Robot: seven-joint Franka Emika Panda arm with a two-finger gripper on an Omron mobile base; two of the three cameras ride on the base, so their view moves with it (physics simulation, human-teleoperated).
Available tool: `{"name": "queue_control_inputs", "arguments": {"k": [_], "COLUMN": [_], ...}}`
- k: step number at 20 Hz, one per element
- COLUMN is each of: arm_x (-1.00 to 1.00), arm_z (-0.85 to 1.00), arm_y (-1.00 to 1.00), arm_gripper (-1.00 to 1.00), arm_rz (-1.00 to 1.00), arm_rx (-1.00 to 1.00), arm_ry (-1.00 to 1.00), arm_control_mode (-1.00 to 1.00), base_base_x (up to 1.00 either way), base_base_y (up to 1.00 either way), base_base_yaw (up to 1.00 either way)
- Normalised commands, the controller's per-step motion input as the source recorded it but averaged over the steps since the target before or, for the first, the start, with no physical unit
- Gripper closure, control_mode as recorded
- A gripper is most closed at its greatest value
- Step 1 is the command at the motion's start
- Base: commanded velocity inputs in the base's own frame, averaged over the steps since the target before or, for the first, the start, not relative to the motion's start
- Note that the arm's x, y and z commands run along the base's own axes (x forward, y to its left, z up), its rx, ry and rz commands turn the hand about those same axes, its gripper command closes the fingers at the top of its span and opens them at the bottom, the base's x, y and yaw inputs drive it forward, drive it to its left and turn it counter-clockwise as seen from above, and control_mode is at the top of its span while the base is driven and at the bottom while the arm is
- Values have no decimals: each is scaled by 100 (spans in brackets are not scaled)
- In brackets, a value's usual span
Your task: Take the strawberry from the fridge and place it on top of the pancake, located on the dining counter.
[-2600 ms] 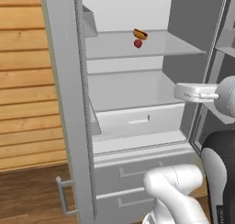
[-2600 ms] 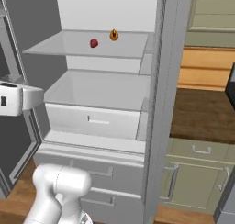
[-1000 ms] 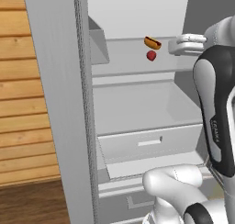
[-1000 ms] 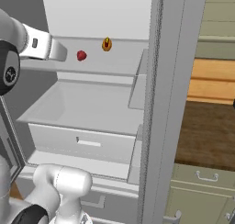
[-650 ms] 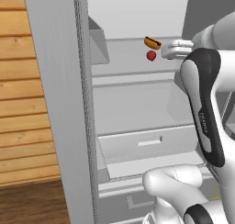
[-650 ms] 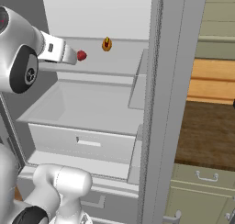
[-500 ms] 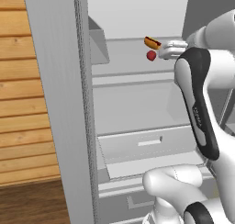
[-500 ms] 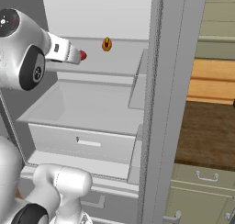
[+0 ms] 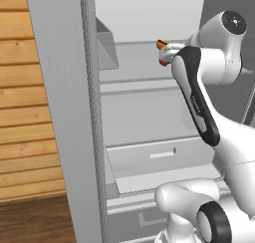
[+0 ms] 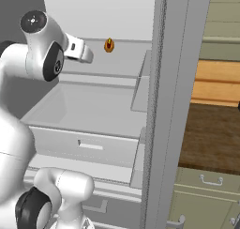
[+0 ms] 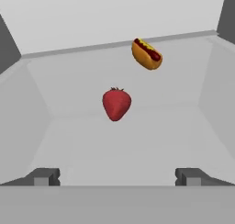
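The strawberry point(image 11: 116, 103), small and red, lies on the upper shelf point(image 11: 137, 140) of the open fridge point(image 9: 64, 112). It sits straight ahead of my gripper point(image 11: 117, 177), a short way beyond the fingertips point(image 11: 43, 176). My gripper is open, with nothing between the fingers. In the left base view only a red sliver of the strawberry point(image 9: 163, 62) peeks out beside my gripper point(image 9: 168, 52). In the right base view my gripper point(image 10: 90, 57) covers the fruit. The pancake and the dining counter are out of view.
An orange-yellow hot dog point(image 11: 147, 54) lies behind and right of the strawberry, near the shelf's back wall. Below the shelf a closed fridge drawer point(image 9: 149, 155) sits set back. A door bin point(image 9: 107, 50) hangs left. Wood panelling point(image 9: 25, 112) and cabinets point(image 10: 215, 186) flank the fridge.
The base drove closer to the fridge, then stayed still. My arm rose and reached into the upper shelf, bringing the open gripper up to the strawberry. The fruit and hot dog have not moved.
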Motion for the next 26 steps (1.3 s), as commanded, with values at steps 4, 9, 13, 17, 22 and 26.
{"name": "queue_control_inputs", "arguments": {"k": [4,9,13,17,22,26], "arm_x": [57,47,38,45,37,13], "arm_z": [-12,-20,-16,-2,-1,-1], "arm_y": [0,0,3,3,2,1], "arm_gripper": [-100,-100,-100,-100,-100,-100], "arm_rz": [0,0,0,0,0,0], "arm_rx": [-2,-1,-1,0,0,0], "arm_ry": [2,1,2,1,0,0], "arm_control_mode": [-100,-100,-100,-100,-100,-100], "base_base_x": [0,0,0,0,0,0], "base_base_y": [0,0,0,0,0,0], "base_base_yaw": [0,0,0,0,0,0]}}
